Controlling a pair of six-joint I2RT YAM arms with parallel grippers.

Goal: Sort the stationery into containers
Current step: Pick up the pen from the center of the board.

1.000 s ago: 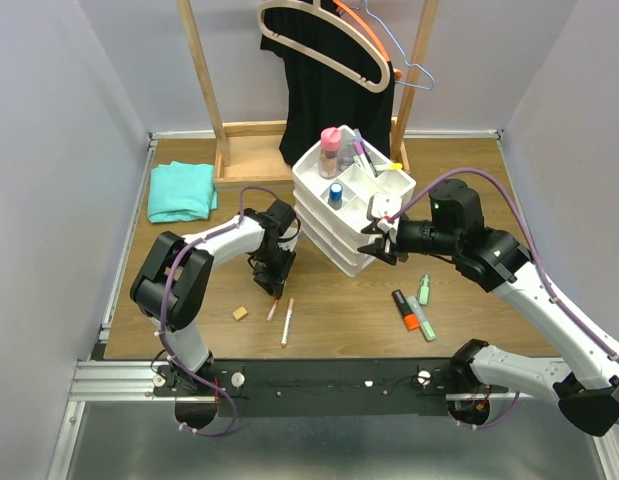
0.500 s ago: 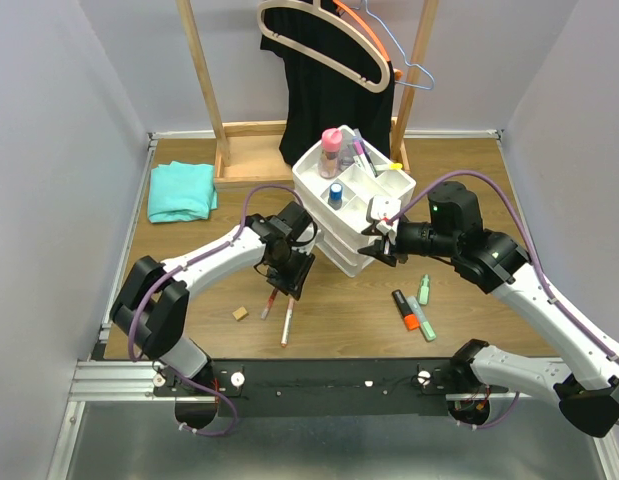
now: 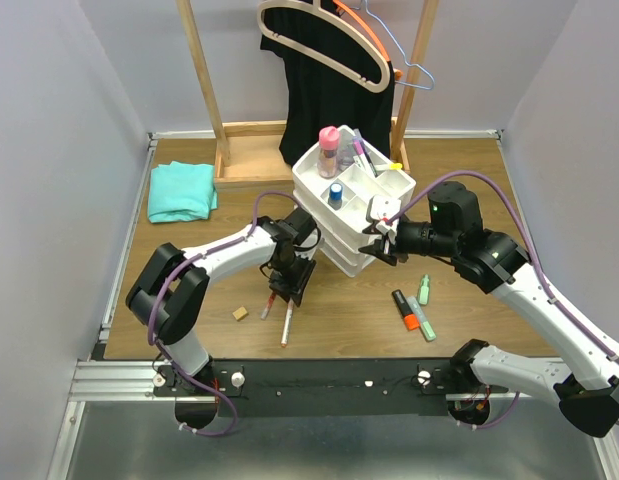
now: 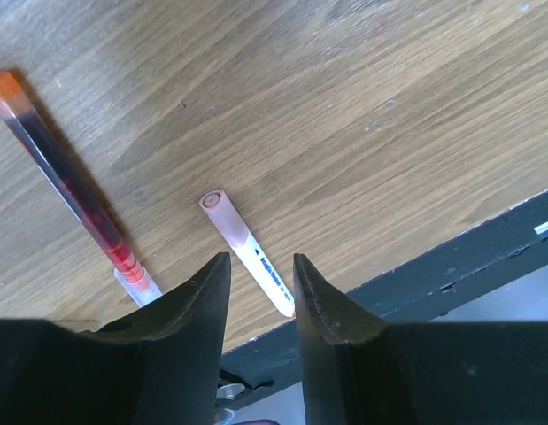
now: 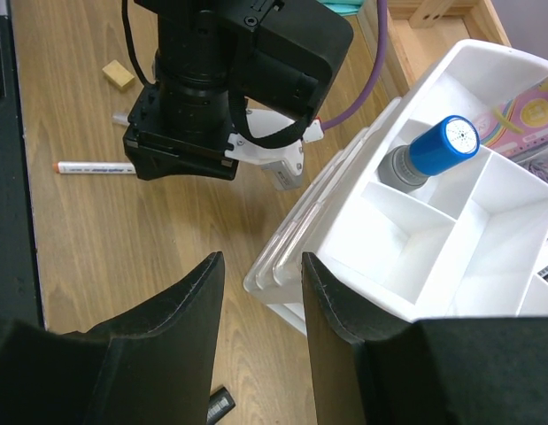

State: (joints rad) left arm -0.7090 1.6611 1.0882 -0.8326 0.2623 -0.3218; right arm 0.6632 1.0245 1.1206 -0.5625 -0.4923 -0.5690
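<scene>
The white drawer organiser [image 3: 334, 250] stands mid-table, its divided top tray holding a pink-capped bottle [image 3: 329, 150], a blue-capped tube [image 3: 335, 194] and slim pens [image 3: 361, 155]. My left gripper [image 3: 289, 290] hovers open above two pens on the wood. In the left wrist view a white pen with a pink cap [image 4: 247, 251] lies below the gap of that gripper [image 4: 260, 270], and a clear red pen [image 4: 70, 186] lies to its left. My right gripper [image 5: 262, 261] is open and empty over the organiser's [image 5: 393, 243] front corner, near the blue-capped tube [image 5: 433, 150].
A tan eraser [image 3: 240, 313] lies left of the pens. An orange highlighter [image 3: 405, 310] and two green ones [image 3: 423, 290] lie on the wood at the right. A teal cloth [image 3: 181, 190] and a wooden rack [image 3: 229, 160] with hangers stand at the back.
My left arm has shifted slightly toward the organiser's left side, and still sits over the two pens. The right arm has stayed put.
</scene>
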